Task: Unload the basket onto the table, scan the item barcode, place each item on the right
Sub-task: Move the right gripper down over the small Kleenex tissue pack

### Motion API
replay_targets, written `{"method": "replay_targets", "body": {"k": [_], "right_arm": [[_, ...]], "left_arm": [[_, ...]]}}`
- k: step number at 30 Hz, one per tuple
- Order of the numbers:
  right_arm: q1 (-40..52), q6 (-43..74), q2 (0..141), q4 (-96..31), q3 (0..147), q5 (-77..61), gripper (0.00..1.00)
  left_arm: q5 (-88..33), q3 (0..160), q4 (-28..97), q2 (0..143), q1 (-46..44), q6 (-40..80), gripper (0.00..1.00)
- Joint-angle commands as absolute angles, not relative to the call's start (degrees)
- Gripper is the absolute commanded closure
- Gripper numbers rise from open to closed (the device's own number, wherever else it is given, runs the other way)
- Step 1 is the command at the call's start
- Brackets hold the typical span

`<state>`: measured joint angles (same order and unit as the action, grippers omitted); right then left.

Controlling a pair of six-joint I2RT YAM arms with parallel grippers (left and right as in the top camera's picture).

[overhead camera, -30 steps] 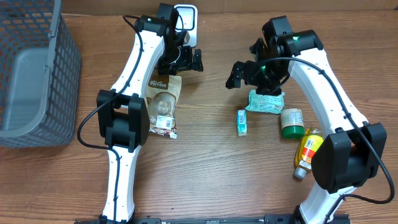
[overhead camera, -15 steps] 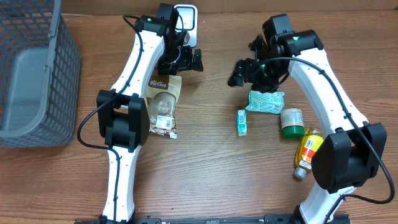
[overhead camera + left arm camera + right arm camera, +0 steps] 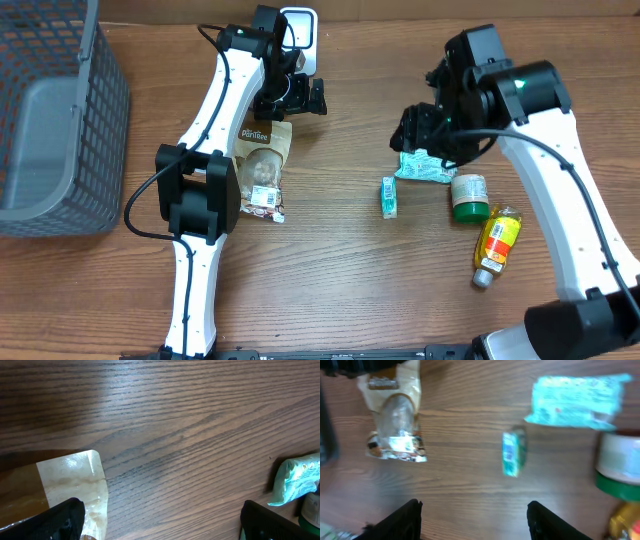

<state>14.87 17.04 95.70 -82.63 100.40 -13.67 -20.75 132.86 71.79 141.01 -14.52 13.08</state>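
Wood-grain brown table (image 3: 340,290) carries everything, and against the picture of one second ago only the right arm differs: it has swung outward to the right, and its hand (image 3: 415,125), which then stood further left with the fingers spread very wide, is now more narrow and sits over the upper left corner of the teal packet (image 3: 432,167). In the right wrist view this hand (image 3: 475,506) is released; the two dark fingers stand apart with only bare table between them. The packet is soft, flat and crinkled, and it lies on the table, not lifted, touching or almost touching a round jar (image 3: 468,196) with a green lid. Just left of the packet lies a small teal box (image 3: 389,196), oblong with sharp edges. Below the jar lies a yellow plastic bottle (image 3: 497,243) on its side. The left arm has not moved; its hand (image 3: 300,100) is released too, with nothing between the fingers, above the top of a brown paper pouch (image 3: 262,165) that has a clear glossy window. Behind this arm stands a white device (image 3: 300,28) with rounded corners. A grey bin (image 3: 60,110) of solid plastic is at the far left.
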Motion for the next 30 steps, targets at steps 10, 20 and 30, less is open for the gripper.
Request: {"method": "replay_targets", "body": {"k": [10,20,30], "right_arm": [[22.57,28.56,96.14,-76.27,93.08,2.2,0.13],[22.87,28.53,97.56,-70.63,84.71,-0.25,0.17],[22.76,28.51,97.97,-58.17,72.99,-0.03,0.25]], "left_arm": [[-20.36,133.34,71.7,138.32,-14.66,11.6,0.0],[-20.36,133.34,71.7,138.32,-14.66,11.6,0.0],[-20.36,133.34,71.7,138.32,-14.68,11.6,0.0]]}}
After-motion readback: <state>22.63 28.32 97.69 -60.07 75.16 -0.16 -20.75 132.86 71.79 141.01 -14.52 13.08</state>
